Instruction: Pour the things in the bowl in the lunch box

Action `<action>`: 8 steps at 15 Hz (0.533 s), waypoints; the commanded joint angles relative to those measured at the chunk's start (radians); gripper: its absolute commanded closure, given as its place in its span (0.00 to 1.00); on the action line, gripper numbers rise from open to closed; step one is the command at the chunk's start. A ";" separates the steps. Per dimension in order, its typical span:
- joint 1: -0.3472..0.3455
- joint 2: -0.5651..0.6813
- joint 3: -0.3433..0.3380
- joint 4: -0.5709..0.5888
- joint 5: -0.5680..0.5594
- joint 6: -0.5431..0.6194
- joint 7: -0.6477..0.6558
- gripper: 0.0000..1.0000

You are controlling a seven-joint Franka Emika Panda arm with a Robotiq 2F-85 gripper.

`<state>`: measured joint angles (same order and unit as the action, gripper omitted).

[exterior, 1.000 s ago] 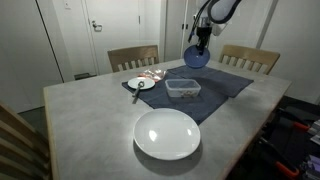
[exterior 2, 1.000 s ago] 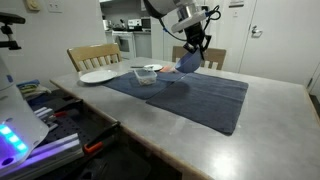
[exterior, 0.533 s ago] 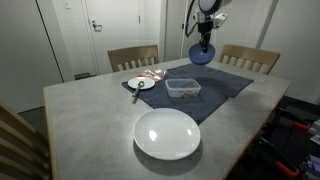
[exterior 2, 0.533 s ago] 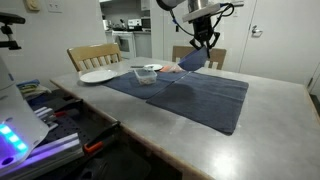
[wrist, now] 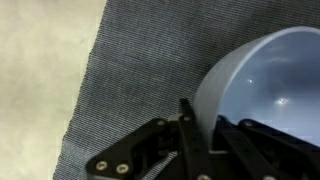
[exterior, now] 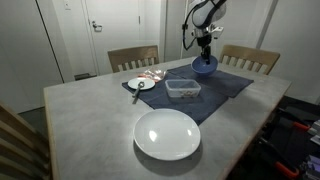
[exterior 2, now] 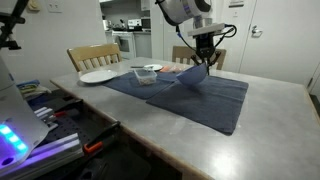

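Lowered since a moment ago, the bowl [exterior: 205, 67] is hanging tilted, low over the dark cloth [exterior: 222, 92] on the table [exterior: 90, 120], with the closed hand [exterior: 206, 57] pinching its rim. The lunch box [exterior: 182, 88] is sitting on the adjoining cloth, nearby but apart.

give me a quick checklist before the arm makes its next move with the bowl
1. Grip on the bowl: the gripper is shut on its rim. Ok.
2. Bowl above the lunch box: the bowl is off to one side, low over or on the mat. Not ok.
3. Lunch box upright and open: no lid shows in an exterior view. Ok.
4. Anything left in the bowl: the wrist view shows only part of the inside. Cannot tell.
5. Way from bowl to lunch box: only mat lies between them. Ok.
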<state>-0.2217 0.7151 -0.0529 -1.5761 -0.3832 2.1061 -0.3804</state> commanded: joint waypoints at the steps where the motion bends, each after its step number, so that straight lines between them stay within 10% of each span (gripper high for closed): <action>1: -0.001 0.043 -0.010 0.076 0.037 -0.061 -0.070 0.98; 3: -0.002 0.048 -0.014 0.087 0.033 -0.056 -0.084 0.98; 4: -0.001 0.045 -0.017 0.084 0.029 -0.046 -0.086 0.66; 8: 0.003 0.035 -0.025 0.092 0.020 -0.032 -0.086 0.45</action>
<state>-0.2232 0.7464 -0.0658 -1.5132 -0.3765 2.0927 -0.4333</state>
